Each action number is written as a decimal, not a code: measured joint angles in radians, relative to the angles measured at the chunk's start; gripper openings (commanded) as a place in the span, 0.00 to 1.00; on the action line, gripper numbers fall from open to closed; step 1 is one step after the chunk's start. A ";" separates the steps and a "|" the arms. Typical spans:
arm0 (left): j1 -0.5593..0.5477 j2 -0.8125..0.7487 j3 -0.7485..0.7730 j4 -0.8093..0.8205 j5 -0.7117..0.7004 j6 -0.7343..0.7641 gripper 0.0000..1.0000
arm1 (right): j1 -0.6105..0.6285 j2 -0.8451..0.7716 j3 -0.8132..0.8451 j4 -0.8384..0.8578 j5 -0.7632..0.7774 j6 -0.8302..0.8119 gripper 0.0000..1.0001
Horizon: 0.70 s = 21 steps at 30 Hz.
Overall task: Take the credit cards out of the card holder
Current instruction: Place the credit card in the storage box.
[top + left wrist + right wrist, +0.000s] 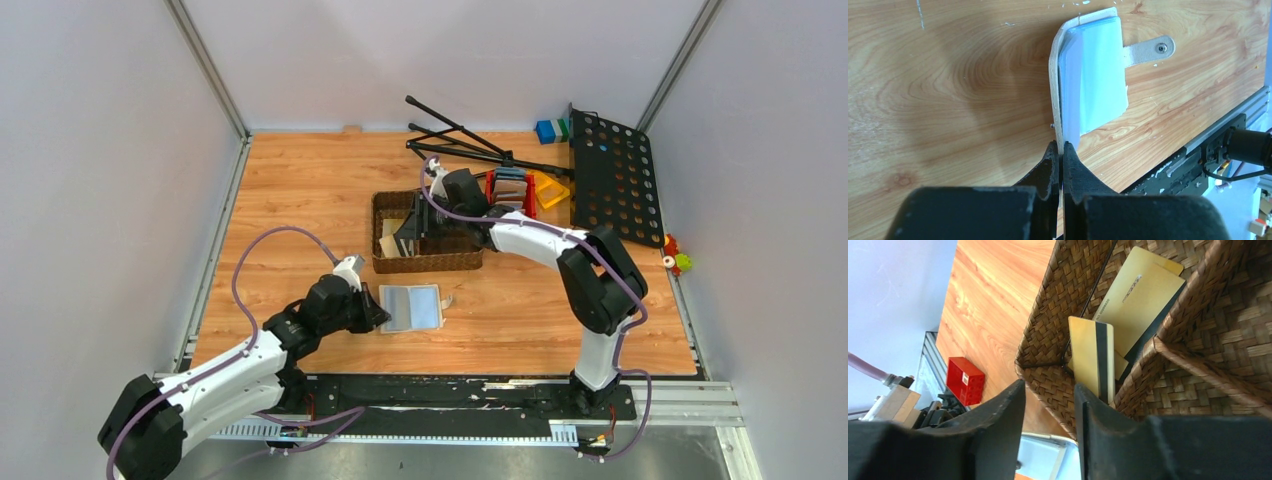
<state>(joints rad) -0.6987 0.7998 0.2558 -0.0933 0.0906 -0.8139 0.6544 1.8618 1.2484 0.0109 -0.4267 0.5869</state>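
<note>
Wood-grain bench point(300, 200), pale grey walls around it.

Progress: looks nearly finished, maybe finished. The credit cards point(1140, 302) sit in the left-hand compartment of the woven basket point(1048, 315), at least four of them leaning on each other. Two show tan-gold faces, a dark grey edge shows underneath, and the striped card point(1093, 357) stands upright nearest the camera.

The right gripper point(1050, 405) hangs over that compartment with its jaws apart and nothing between them. The striped card is just beyond one finger, so it reads as let go.

The card holder point(411, 307) lies opened out on the bench, near the basket but apart from it. No card shows in its pockets in the overhead or left wrist views. I can't see deep into the pockets, so I can't rule out one left inside.

The left gripper point(1062, 152) is clenched on the holder's beige outer edge, pinning it down.

Materials:
- Cards: thin, rigid, matte plastic with rounded corners.
- Holder: soft beige shell with a smooth, slightly glossy pale blue-grey lining, and a strap tab point(1148, 49) with a metal snap.
- Basket: stiff brown weave with a wire frame and woven dividers.
</note>
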 measured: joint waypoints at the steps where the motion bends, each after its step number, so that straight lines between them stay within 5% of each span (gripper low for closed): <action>1: 0.000 -0.001 0.000 0.000 0.002 0.008 0.00 | 0.000 -0.001 0.000 0.000 0.006 -0.005 0.53; 10: -0.001 0.081 0.019 0.024 0.058 0.065 0.00 | 0.000 -0.243 -0.163 -0.016 0.062 -0.064 0.99; 21: -0.090 0.163 0.056 0.053 0.057 0.069 0.00 | 0.000 -0.698 -0.424 -0.040 0.075 -0.118 0.98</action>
<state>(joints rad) -0.7887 0.9627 0.3122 -0.0399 0.1474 -0.7452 0.6540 1.1633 0.8246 -0.0288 -0.3519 0.4686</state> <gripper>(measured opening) 0.014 0.997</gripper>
